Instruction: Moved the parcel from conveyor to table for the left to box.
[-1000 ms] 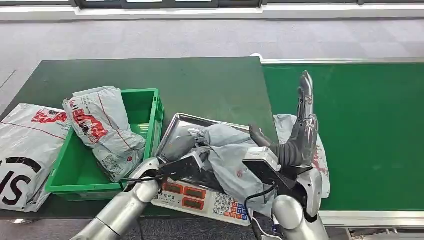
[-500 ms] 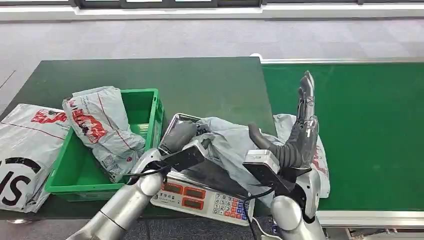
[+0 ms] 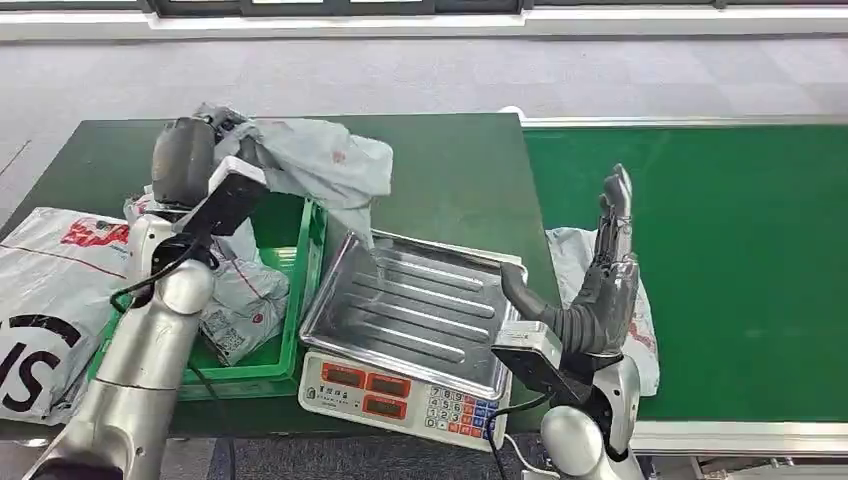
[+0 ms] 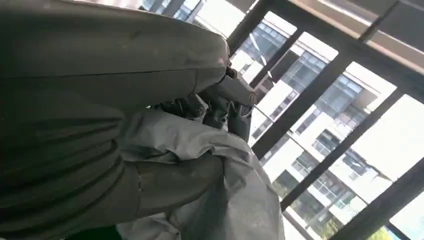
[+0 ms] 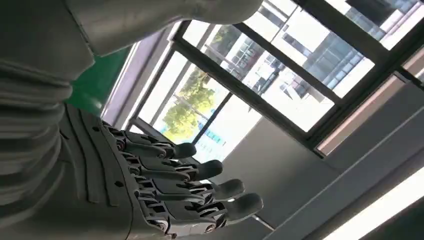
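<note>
My left hand (image 3: 190, 155) holds a crumpled grey parcel (image 3: 320, 165) in the air above the far end of the green box (image 3: 300, 260). The left wrist view shows my fingers (image 4: 220, 100) clamped into the grey parcel (image 4: 235, 195). A second grey parcel with red print (image 3: 235, 290) lies inside the box. My right hand (image 3: 605, 275) stands upright with its fingers straight and apart, holding nothing, between the scale and the green conveyor (image 3: 740, 260). The right wrist view shows the same spread fingers (image 5: 200, 190).
A scale with a bare steel tray (image 3: 420, 310) and a keypad sits in front of me. Another grey parcel (image 3: 640, 320) lies on the conveyor behind my right hand. A large white and grey bag (image 3: 50, 290) lies on the dark green table (image 3: 430, 170) left of the box.
My left hand has lifted the grey parcel off the scale tray and carried it up and left over the green box. The tray is now bare. My right hand dropped slightly.
</note>
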Controlling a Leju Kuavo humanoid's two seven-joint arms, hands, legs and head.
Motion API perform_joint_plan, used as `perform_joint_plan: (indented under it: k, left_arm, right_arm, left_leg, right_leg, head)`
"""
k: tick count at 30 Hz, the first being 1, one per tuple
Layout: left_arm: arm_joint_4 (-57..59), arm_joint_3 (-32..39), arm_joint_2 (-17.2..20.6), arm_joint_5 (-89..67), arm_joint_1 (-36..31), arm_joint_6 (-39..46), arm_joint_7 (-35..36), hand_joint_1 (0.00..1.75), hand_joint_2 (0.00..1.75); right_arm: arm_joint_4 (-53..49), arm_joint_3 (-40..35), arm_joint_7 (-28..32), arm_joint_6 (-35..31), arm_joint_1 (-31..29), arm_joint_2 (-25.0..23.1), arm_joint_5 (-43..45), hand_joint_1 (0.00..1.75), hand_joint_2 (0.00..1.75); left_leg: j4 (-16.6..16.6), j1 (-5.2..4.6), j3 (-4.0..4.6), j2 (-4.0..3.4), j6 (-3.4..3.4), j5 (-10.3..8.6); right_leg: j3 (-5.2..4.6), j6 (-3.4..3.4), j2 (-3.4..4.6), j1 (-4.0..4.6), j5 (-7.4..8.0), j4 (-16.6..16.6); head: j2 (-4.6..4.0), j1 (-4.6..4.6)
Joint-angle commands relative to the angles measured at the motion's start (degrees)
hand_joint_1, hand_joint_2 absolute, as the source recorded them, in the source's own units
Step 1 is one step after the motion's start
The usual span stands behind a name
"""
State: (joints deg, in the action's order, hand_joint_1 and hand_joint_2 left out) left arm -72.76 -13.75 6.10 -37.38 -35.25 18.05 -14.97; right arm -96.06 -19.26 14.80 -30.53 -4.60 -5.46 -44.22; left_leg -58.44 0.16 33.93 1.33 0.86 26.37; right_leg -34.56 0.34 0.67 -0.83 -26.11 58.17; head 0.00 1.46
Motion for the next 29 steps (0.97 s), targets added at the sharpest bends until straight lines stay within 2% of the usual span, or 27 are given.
perform_joint_plan:
  k: [1,6,9,10,11,12,18,22,27,28,29]
  left_arm:
    - [2.75,6.63,3.55,-0.78,-5.43,2.15,0.25,1.75,1.75]
    - [10.16,14.16,8.14,0.44,-6.81,1.68,0.43,1.75,1.75]
    - [15.01,18.14,9.93,0.97,-1.93,3.03,-1.33,1.75,1.75]
    - [15.83,19.45,9.67,2.5,0.27,3.16,-3.99,1.75,1.75]
    - [16.26,19.73,9.5,2.54,0.58,3.44,-4.74,1.75,1.75]
    - [16.27,19.71,9.4,2.5,0.78,3.57,-4.94,1.75,1.75]
    - [15.03,19.23,8.88,1.58,0.45,3.3,-2.85,1.75,1.75]
    - [13.05,22.81,7.32,2.16,9.36,4.76,-3.79,1.75,1.75]
    - [8.4,20.99,3.24,-0.35,17.97,0.17,-5.67,1.75,1.75]
    - [6.46,19.06,2.31,-1.19,19.88,-2.39,-5.33,0.0,1.75]
    - [5.6,18.08,1.49,-2.44,20.64,-1.82,-4.62,0.0,1.75]
  right_arm:
    - [3.7,1.23,0.3,-0.95,0.24,1.63,1.0,0.0,1.75]
    - [3.43,1.06,0.64,-1.24,0.79,2.63,2.36,0.0,1.75]
    - [2.1,1.41,0.1,-0.41,1.97,2.44,1.8,0.0,1.75]
    - [1.32,1.62,-0.09,-0.34,2.59,2.54,1.57,0.0,1.75]
    - [1.11,1.7,-0.16,-0.26,2.75,2.54,1.47,0.0,1.75]
    - [1.08,1.72,-0.17,-0.25,2.78,2.56,1.46,0.0,1.75]
    - [1.2,1.9,-0.19,-0.25,2.71,2.38,1.34,0.0,1.75]
    - [0.7,1.99,-0.76,0.15,3.51,3.12,0.26,0.0,1.75]
    - [-0.05,2.07,-2.06,1.67,2.83,2.11,-0.6,0.0,1.75]
    - [-0.52,2.19,-2.85,2.29,2.82,1.91,-1.5,0.0,1.75]
    - [-0.68,2.28,-3.08,2.39,2.85,1.87,-1.97,0.0,1.75]
  left_leg:
    - [-0.01,0.08,-0.03,-0.13,-0.01,0.02]
    - [0.06,0.09,-0.09,-0.41,0.07,0.01]
    - [0.21,0.02,-0.24,-0.46,0.08,0.0]
    - [0.25,-0.04,-0.27,-0.43,0.05,0.02]
    - [0.47,-0.06,-0.51,-0.6,0.07,-0.01]
    - [0.39,-0.06,-0.39,-0.48,0.05,0.01]
    - [0.17,0.07,-0.11,-0.24,0.08,0.04]
    - [0.37,-0.03,-0.36,-0.44,0.08,0.05]
    - [0.28,-0.09,-0.33,-0.38,0.11,0.12]
    - [0.35,-0.1,-0.39,-0.37,0.1,0.1]
    - [0.3,-0.12,-0.3,-0.27,0.09,0.09]
  right_leg:
    - [0.1,-0.02,-0.04,0.11,0.03,-0.09]
    - [0.06,-0.11,0.15,0.12,0.08,-0.1]
    - [0.08,-0.1,0.27,0.05,0.08,-0.16]
    - [0.09,-0.06,0.31,-0.02,0.04,-0.13]
    - [0.25,-0.08,0.44,-0.03,0.09,-0.3]
    - [0.17,-0.06,0.32,-0.04,0.04,-0.2]
    - [0.0,-0.07,0.16,0.08,-0.03,-0.09]
    - [0.2,-0.08,0.34,-0.02,0.0,-0.23]
    - [0.13,-0.08,0.26,-0.08,-0.04,-0.14]
    - [0.2,-0.08,0.2,-0.08,-0.04,-0.21]
    - [0.12,-0.06,0.17,-0.1,-0.06,-0.15]
  head:
    - [0.0,0.0]
    - [0.0,0.0]
    - [0.0,0.0]
    - [0.0,0.0]
    - [0.0,0.0]
    - [0.0,0.0]
    - [0.0,0.0]
    - [0.0,0.02]
    - [0.0,0.0]
    - [0.0,0.0]
    - [0.0,0.0]
